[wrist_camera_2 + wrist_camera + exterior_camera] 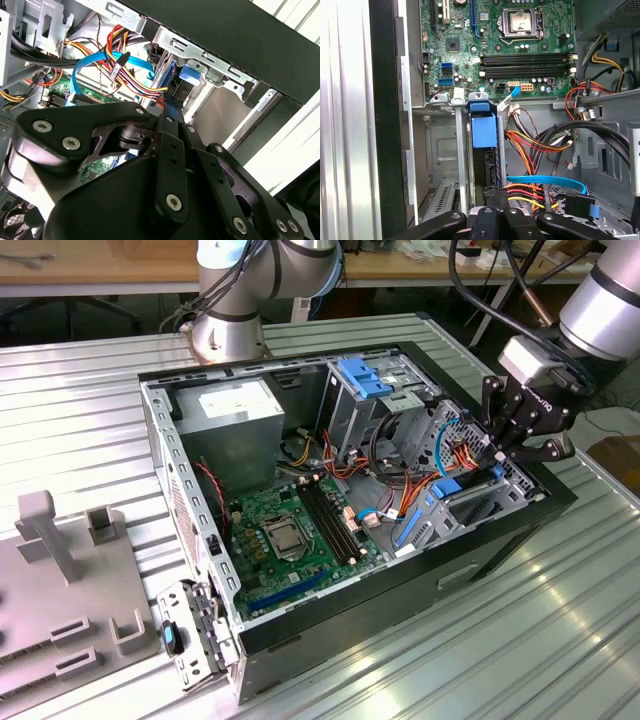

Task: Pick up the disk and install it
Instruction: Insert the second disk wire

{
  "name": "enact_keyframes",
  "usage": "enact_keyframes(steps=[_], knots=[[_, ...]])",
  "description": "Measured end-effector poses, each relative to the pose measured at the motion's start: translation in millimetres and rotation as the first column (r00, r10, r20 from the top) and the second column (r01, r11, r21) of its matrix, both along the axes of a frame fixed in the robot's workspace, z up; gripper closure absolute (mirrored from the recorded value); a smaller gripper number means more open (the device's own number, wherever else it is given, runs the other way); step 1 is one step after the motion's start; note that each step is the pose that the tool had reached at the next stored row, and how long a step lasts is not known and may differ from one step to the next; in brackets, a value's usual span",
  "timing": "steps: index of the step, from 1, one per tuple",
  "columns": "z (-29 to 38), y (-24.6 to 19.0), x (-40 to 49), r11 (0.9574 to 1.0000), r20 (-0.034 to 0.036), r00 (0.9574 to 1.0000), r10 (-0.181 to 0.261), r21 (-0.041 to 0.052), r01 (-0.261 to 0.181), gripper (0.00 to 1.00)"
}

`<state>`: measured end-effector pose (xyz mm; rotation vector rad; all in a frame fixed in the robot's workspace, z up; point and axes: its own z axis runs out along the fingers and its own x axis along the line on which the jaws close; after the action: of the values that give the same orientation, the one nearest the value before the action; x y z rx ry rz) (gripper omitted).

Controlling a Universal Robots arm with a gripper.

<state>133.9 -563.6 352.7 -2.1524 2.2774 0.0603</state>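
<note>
We see the gripper (520, 440) low over the drive bay at the exterior view's right end of the open computer case (480, 540). The disk (484, 132) stands edge-up in that bay slot, its blue frame showing. Our jaws appear shut and empty at its near edge, so insertion looks underway, not fully seated.
</note>
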Motion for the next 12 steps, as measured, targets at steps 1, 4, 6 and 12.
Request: enact_keyframes(steps=[1,4,6,12], knots=[[0.1,0.0,0.0,1.0,0.0,1.0,0.0,0.0,0.0,0.89],[0.9,-0.1,0.0,1.0,0.0,1.0,0.0,-0.0001,0.0,0.89],[4.9,0.0,-0.4,1.0,0.0,1.0,0.0,0.0036,0.0,0.89],[19.0,0.0,-4.9,1.0,0.0002,1.0,0.0,0.0059,0.0,0.89]])
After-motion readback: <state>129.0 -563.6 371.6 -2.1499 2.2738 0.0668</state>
